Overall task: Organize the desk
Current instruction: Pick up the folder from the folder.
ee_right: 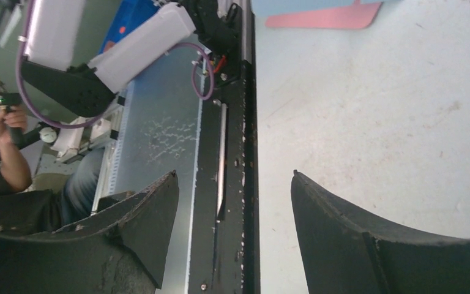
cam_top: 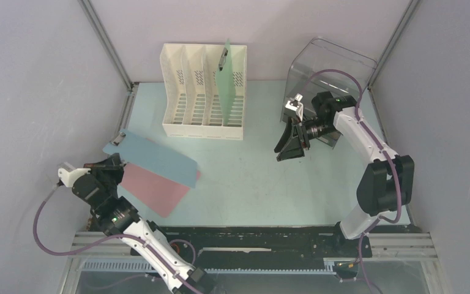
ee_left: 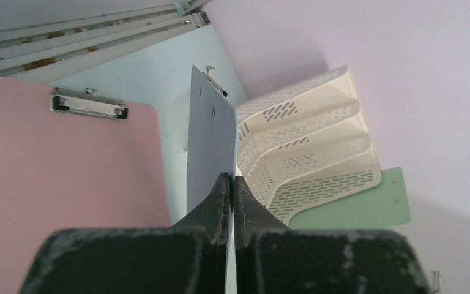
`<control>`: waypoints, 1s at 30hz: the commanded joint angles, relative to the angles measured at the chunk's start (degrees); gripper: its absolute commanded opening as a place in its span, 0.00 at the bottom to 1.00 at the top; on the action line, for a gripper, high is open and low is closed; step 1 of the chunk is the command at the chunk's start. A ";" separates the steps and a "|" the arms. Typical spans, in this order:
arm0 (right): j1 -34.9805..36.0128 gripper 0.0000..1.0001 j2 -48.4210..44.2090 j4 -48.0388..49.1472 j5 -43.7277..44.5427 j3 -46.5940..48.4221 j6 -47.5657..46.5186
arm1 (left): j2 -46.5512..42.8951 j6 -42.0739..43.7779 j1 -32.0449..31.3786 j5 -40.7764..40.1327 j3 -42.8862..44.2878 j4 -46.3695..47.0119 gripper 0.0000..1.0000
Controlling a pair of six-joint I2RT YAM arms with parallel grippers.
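The desk is a pale mint-green tabletop. My left gripper is at its left side, shut on the edge of a blue clipboard. In the top view the blue clipboard overlaps a pink clipboard. In the left wrist view my left gripper pinches the blue clipboard, seen nearly edge-on. The pink clipboard lies flat to its left. A green clipboard stands in a white file rack. My right gripper is open and empty above the desk's right middle, and the right wrist view shows the same.
A clear plastic container stands at the back right, behind the right arm. The rack and green clipboard show beyond the blue clipboard in the left wrist view. The right wrist view shows the desk's near edge rail and the pink clipboard's end.
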 commanded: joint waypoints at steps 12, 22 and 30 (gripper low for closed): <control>2.12 0.75 -6.64 13.83 6.56 -2.29 12.93 | -0.50 5.45 -9.78 3.48 17.17 -7.13 0.00; 2.14 0.75 -6.38 13.21 6.30 -2.17 12.14 | 1.58 8.90 -15.43 10.49 19.66 -2.18 0.00; 2.23 0.75 -6.18 12.56 5.95 -2.01 11.25 | 2.53 8.78 -19.66 13.32 18.60 4.64 0.00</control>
